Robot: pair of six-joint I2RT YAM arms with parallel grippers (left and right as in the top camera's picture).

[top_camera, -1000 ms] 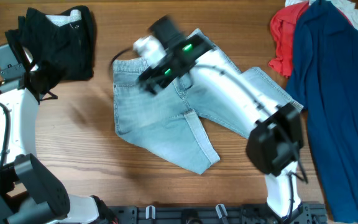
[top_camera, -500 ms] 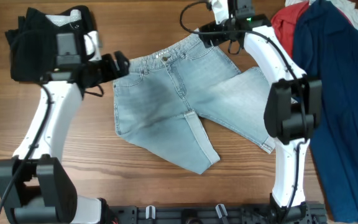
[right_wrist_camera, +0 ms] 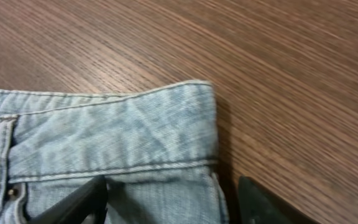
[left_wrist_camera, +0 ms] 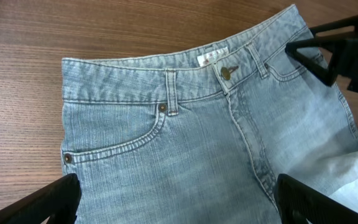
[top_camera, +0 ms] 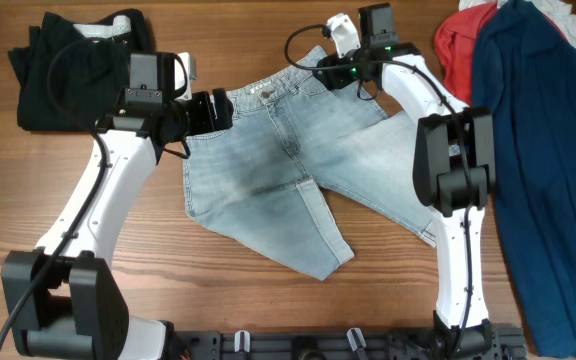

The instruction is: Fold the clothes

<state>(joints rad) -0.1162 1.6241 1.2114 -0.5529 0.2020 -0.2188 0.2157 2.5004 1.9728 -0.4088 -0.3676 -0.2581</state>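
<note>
Denim shorts (top_camera: 288, 180) lie flat mid-bench, front side up: fly button (left_wrist_camera: 227, 73) and front pocket (left_wrist_camera: 114, 134) are both visible. Waistband points to the far edge, the two legs splay toward the near right. Hem of one leg sits near the front edge, the other reaches toward the navy garment (top_camera: 528, 160).

Left fingers (left_wrist_camera: 42, 199) are spread wide, nothing between them. They hang over the left waistband corner, one finger on each side of the pocket area in the left wrist view. They don't touch the cloth.

Right fingers (right_wrist_camera: 82, 199) are at the opposite waistband corner (right_wrist_camera: 197, 106). They straddle it, one finger over the denim, the other over bare wood just past the edge. They stand apart, with a dark gap between the outer finger and the cloth, so I see no pinch.

The rest of the clothes are off to the sides. A black garment (top_camera: 68, 70) is bunched at the far left corner of the bench (top_camera: 209, 278). The navy one is draped down the right side, with a red garment (top_camera: 458, 55) and a bit of white fabric (top_camera: 560, 15) under its top end.
</note>
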